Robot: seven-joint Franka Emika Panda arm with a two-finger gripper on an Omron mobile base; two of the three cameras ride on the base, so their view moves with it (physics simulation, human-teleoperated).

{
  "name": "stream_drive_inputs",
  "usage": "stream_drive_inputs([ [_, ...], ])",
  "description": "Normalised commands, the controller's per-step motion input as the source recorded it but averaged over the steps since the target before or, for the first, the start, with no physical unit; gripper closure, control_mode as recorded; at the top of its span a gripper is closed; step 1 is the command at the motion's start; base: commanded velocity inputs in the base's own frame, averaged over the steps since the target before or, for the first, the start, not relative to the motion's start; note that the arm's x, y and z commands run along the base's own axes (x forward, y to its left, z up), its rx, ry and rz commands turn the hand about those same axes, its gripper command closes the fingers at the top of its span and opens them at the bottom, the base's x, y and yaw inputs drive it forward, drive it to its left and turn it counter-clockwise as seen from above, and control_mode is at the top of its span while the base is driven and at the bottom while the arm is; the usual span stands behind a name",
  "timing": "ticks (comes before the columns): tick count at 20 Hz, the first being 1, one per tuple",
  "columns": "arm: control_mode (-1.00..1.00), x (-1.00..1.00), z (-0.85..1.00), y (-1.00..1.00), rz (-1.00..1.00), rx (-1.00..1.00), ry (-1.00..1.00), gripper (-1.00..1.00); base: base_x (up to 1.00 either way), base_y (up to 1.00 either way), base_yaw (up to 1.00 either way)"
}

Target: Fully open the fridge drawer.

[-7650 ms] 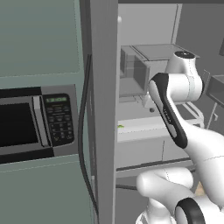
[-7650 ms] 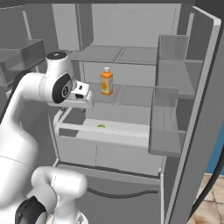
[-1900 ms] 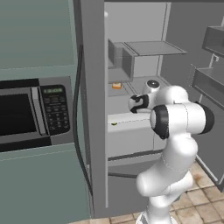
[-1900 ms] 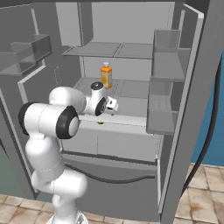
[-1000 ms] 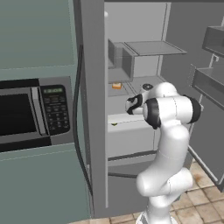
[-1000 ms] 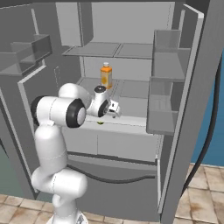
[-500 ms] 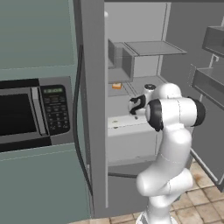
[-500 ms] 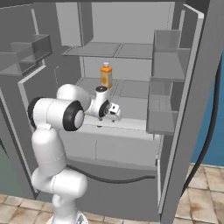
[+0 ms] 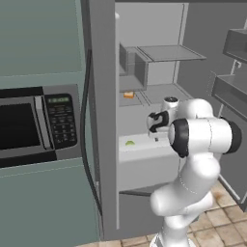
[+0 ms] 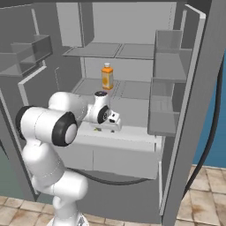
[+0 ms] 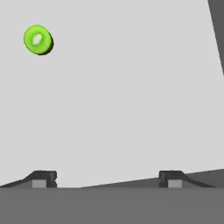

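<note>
The drawer (image 10: 115, 155) sits at the centre of the right base frame, pulled partway out of the fridge (image 10: 132, 26), its white rim below the gripper (image 10: 107, 128). In the hand view the gripper (image 11: 106, 180) looks down into the pale drawer floor (image 11: 131, 87); its jaws stand wide apart and hold nothing. A kiwi slice (image 11: 38, 40) lies at the upper left there. An orange bottle (image 10: 107, 76) stands on the shelf (image 10: 128, 90) above. A microwave (image 9: 34, 125) is at the left of the left base frame.
</note>
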Motion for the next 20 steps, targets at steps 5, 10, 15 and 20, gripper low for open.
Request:
stream_drive_inputs([
  [5, -1.0, -1.0, -0.39, -0.28, 0.0, 0.0, 0.11, -1.0, 0.0, 0.0, 0.0],
  [10, -1.0, -0.93, -0.15, -0.15, 0.0, 0.0, 0.01, -1.0, 0.0, 0.0, 0.0],
  [15, -1.0, -1.0, -0.03, -0.19, 0.0, 0.0, 0.0, -1.0, 0.0, 0.0, 0.0],
  [20, -1.0, -0.8, 0.18, -0.04, 0.0, 0.03, -0.09, -1.0, 0.0, 0.0, 0.0],
])
